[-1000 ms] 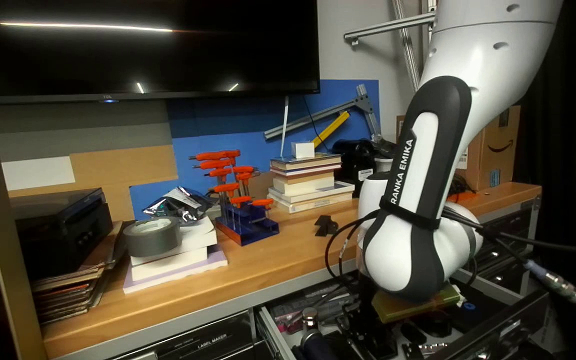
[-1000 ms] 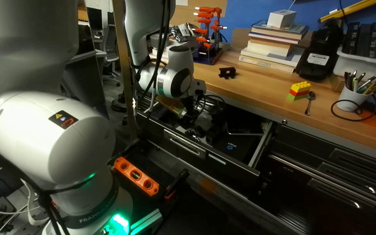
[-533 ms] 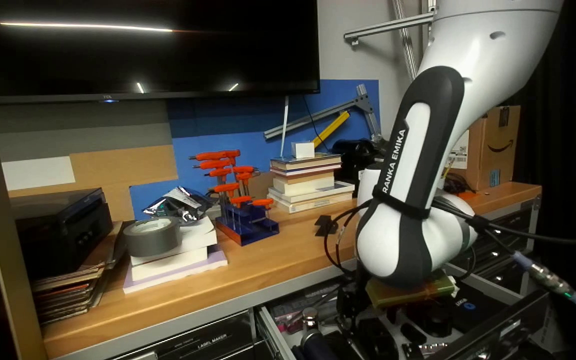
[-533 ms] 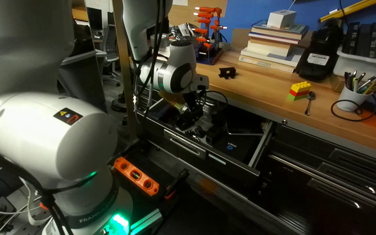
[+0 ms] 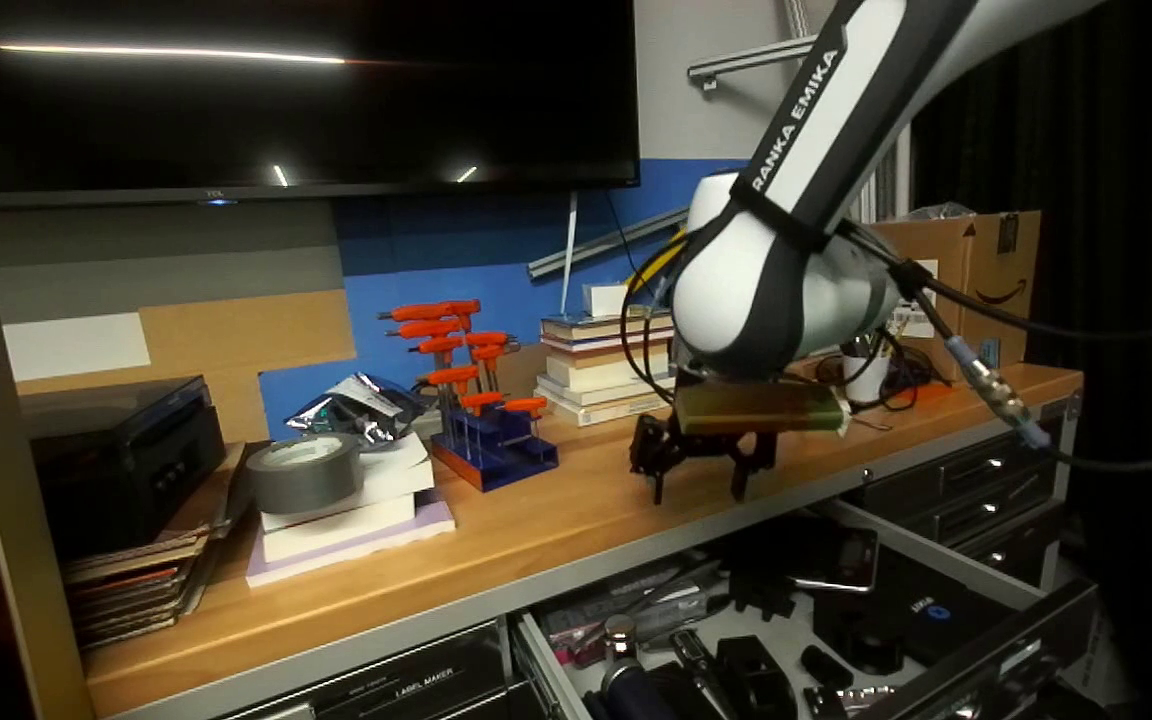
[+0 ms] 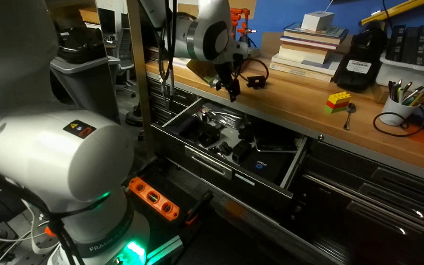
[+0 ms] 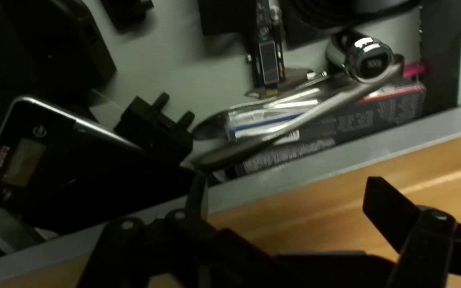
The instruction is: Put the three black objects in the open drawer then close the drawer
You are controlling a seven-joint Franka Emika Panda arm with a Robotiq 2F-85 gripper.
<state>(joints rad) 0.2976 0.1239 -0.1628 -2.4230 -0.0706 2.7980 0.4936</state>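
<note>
One black object in drawer, lower than end effector | second black object on bench | jaws apart

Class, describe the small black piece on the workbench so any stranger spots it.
Find the wooden workbench above the open drawer. Between that drawer and the book stack under the white box sits the black piece. Unlike the tall black case, it's low and notched.
</note>
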